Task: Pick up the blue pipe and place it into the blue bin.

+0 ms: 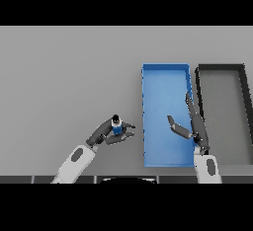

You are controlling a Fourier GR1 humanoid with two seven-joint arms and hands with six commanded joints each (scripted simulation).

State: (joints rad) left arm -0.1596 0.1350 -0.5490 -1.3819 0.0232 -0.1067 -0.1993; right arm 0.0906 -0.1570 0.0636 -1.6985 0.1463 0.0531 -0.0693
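Blue pipe [116, 128] in curled left robot hand [106, 134]

- My left hand [105, 133] curls round the blue pipe [117, 128], left of the blue bin [165, 72].
- My right hand [190, 125], fingers straight, is over the bin's right side.
- A black bin [221, 67] sits just right on the worktop [69, 72].

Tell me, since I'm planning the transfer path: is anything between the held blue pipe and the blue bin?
Nothing lies on the table between the blue pipe, held in the left robot hand, and the blue bin. The right robot hand, open, is over the bin's right half, though.
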